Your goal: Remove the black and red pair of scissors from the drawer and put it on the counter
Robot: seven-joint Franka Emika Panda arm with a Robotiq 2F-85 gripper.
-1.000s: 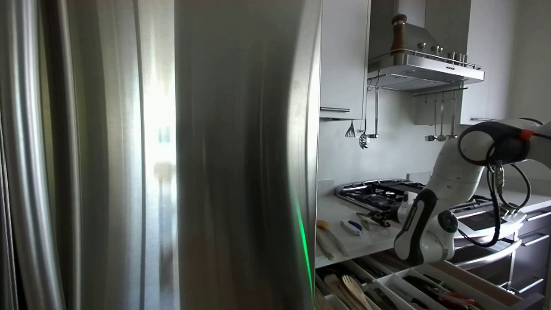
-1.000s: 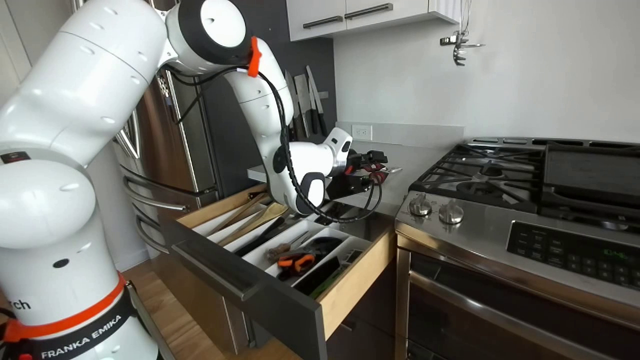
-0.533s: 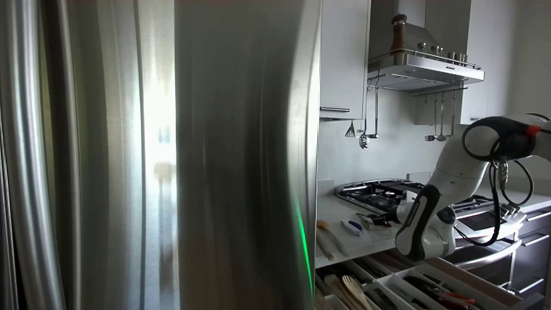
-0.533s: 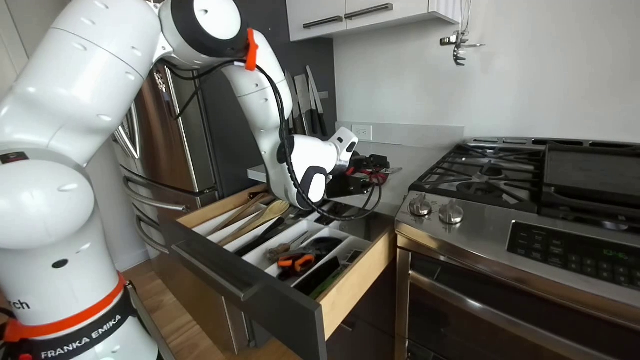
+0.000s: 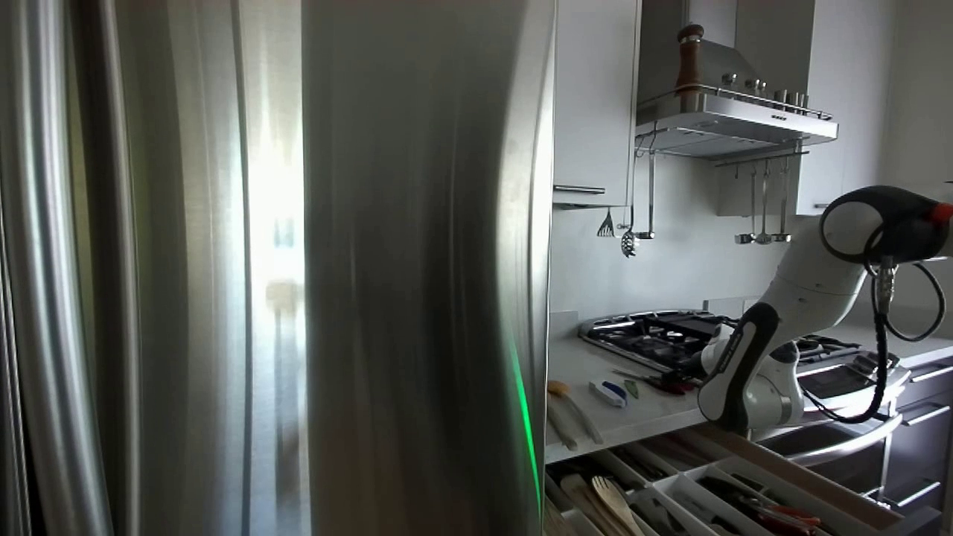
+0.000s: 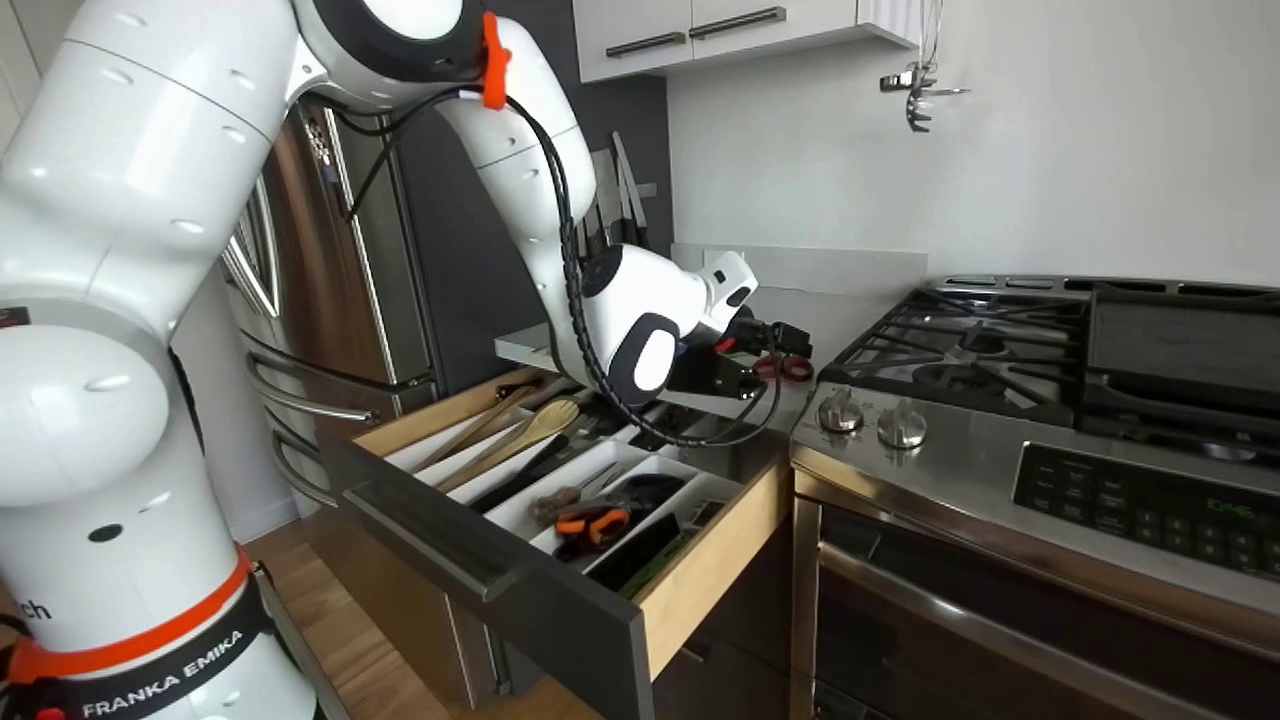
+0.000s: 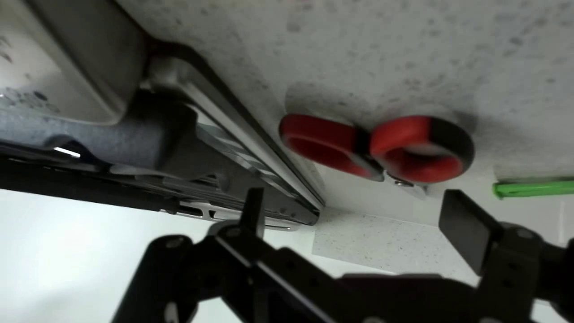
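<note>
Although the drawer (image 6: pixel 715 560) stands pulled out, the black and red scissors (image 7: pixel 380 142) lie outside it on the counter (image 7: pixel 515 85), near the steel edge of the hob (image 6: pixel 970 350), with a thin green thing (image 7: pixel 533 187) on their other side. Their two handle loops (image 7: pixel 320 128) show plainly in the wrist view; the blades (image 7: pixel 416 190) are mostly hidden behind. The tool (image 7: pixel 354 213) is spread wide, its fingers (image 7: pixel 464 231) well apart and nothing pinched between them — so I judge the placing done, with only a careful backing-off to come. Whether a fingertip brushes the handle loops is hard to say, as dark fingers and red loops (image 6: pixel 783 368) overlap in an exterior view.

Should the scissors need taking up, expect something light, stiff and hardly fragile. The loops look like hard plastic, perhaps smooth enough to slide a little; the blades would be slicker and sharper, a poor place to pinch. Taking one loop alone could let the scissors swing about their joint — better to squeeze both together, crosswise, close to where they meet. Lying so low, they offer little height for the tool, so it would have to come down almost to the counter, and the hob's edge leaves scant room for a finger on that side
</note>
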